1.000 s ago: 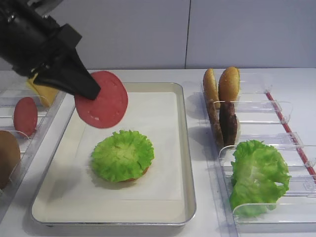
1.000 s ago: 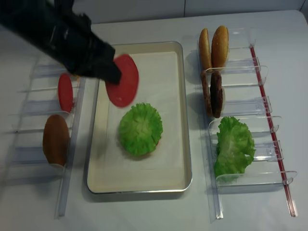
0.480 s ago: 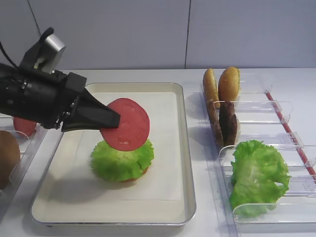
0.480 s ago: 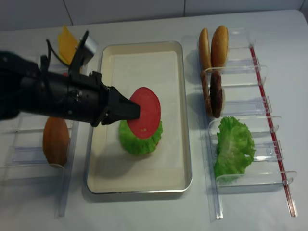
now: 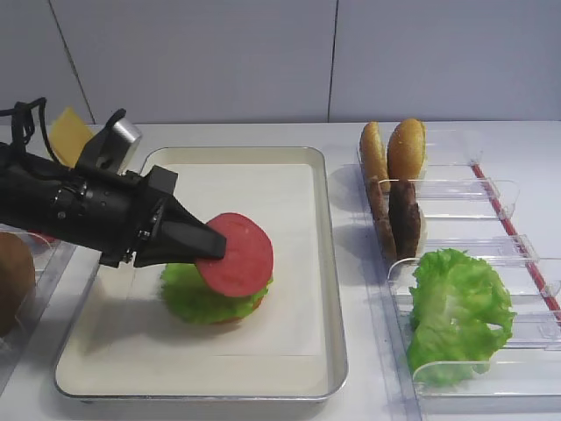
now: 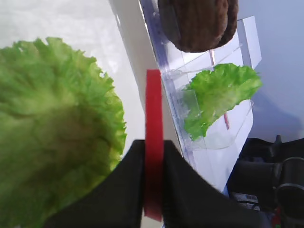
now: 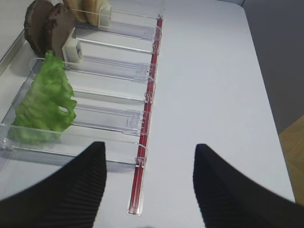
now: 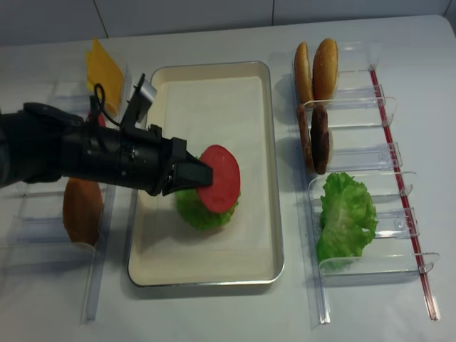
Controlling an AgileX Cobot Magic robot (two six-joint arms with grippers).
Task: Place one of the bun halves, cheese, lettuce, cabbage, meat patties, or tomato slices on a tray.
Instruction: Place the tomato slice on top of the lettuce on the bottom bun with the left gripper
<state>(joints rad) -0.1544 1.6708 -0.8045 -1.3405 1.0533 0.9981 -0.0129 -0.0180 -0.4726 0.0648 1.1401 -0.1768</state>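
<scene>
The left gripper [image 5: 209, 250] pinches the tomato [image 5: 237, 254] edge-on, tilted just above the lettuce [image 5: 197, 294] on the tray [image 5: 323, 263]; better to level it, centre it, then let go.

One exterior view faces the tray [image 5: 329, 263] high from its front; the realsense view looks steeply down on the same tray [image 8: 276, 214]. Both wrist views sit close, sharing the racked lettuce [image 7: 42, 102] [image 6: 218, 97] beside it.

Bright, even overhead light, soft shadows; left wrist view's close foreground looks somewhat blurred
</scene>
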